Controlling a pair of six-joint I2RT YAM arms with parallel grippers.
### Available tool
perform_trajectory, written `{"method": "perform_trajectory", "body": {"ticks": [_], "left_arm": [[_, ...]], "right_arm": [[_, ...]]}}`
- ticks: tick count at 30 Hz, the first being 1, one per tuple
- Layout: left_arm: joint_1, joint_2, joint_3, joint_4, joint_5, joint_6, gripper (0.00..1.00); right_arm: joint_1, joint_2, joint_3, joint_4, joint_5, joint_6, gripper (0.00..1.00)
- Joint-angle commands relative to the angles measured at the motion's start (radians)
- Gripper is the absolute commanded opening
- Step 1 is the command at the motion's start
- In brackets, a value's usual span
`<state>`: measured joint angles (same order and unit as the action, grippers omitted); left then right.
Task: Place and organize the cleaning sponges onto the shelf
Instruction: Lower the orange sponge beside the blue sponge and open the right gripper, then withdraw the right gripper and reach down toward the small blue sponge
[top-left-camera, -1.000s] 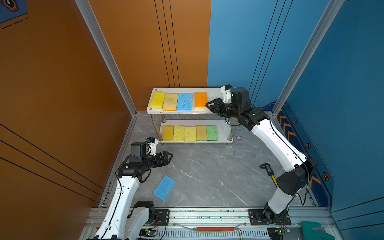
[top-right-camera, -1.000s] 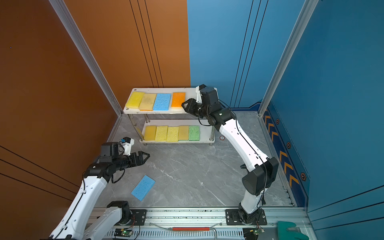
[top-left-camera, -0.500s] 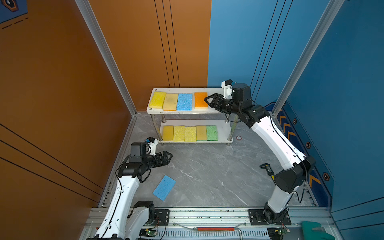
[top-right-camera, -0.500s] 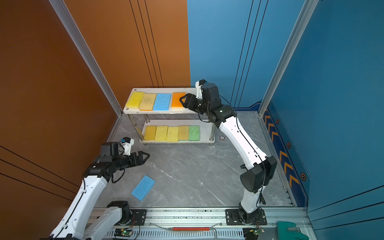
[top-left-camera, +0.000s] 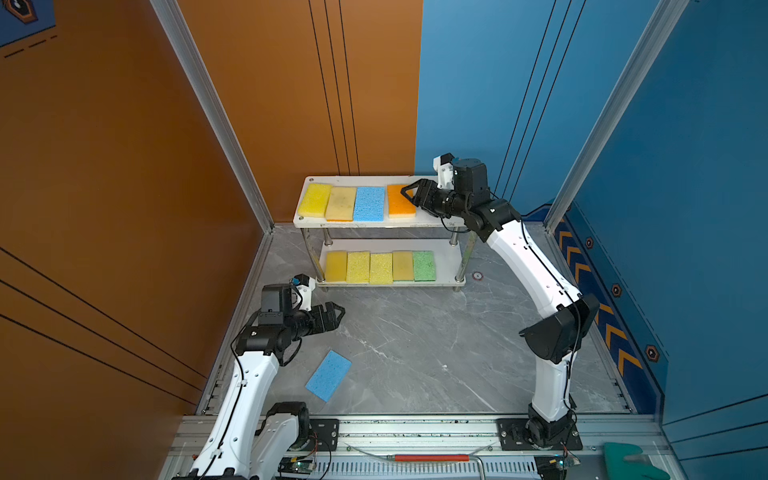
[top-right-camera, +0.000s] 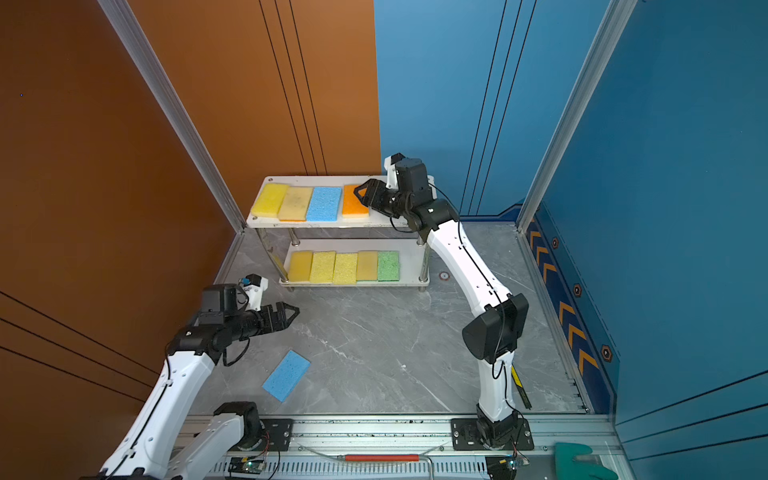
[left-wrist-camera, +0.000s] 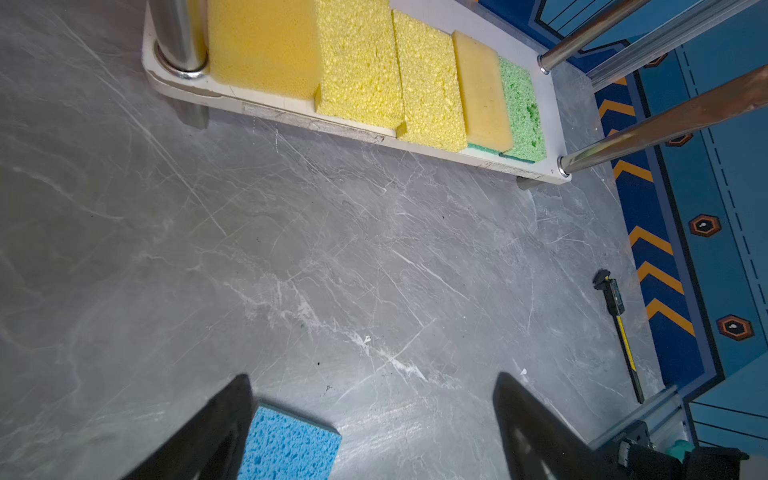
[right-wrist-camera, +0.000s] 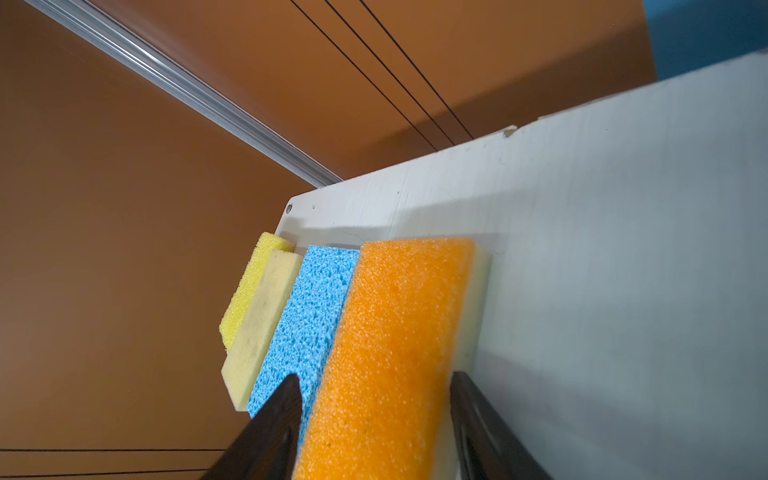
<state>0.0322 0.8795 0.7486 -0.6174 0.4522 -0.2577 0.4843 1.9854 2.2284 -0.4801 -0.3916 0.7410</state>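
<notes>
there, porous orange sponge (right-wrist-camera: 395, 332), cream-backed

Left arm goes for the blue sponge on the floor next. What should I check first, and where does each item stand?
1. Left gripper open: ok.
2. Blue sponge flat on the floor, nothing on it: ok.
3. Left gripper over the blue sponge: not ok, it hangs to one side, nearer the shelf.
4. Right gripper released the orange sponge: ok, the jaws straddle it and the right wrist view shows a gap at one finger.
5. Right gripper off the shelf: not ok, it is over the top board.
6. Free slot: ok, bare lower board right of the green sponge.
</notes>
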Motion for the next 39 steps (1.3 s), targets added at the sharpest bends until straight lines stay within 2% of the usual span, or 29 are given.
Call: {"method": "perform_trajectory", "body": {"ticks": [1, 11, 23, 27, 33, 36, 39], "left_arm": [[0.006, -0.011, -0.009, 0.010, -0.006, 0.011, 0.91], [0.006, -0.012, -0.009, 0.010, -0.005, 0.011, 0.91], [0.006, -0.016, -0.009, 0.010, -0.006, 0.011, 0.91], [0.006, -0.016, -0.009, 0.010, -0.005, 0.011, 0.91], [0.005, -0.014, -0.011, 0.009, -0.014, 0.011, 0.91], [-0.008, -0.011, -0.005, -0.012, -0.044, -0.008, 0.90], [-0.019, -0.018, 0.002, -0.052, -0.047, -0.072, 0.91]], "right_arm": [[0.006, 0.021, 0.025, -0.034, -0.022, 0.019, 0.58], [0.020, -0.008, -0.010, -0.037, 0.006, 0.021, 0.58], [0.027, -0.057, -0.070, -0.040, 0.101, 0.028, 0.59], [0.019, -0.094, -0.092, -0.049, 0.141, -0.005, 0.59], [0.040, -0.260, -0.214, -0.061, 0.182, -0.137, 0.59], [0.083, -0.405, -0.356, -0.062, 0.181, -0.192, 0.59], [0.128, -0.575, -0.568, -0.061, 0.201, -0.185, 0.60]]}}
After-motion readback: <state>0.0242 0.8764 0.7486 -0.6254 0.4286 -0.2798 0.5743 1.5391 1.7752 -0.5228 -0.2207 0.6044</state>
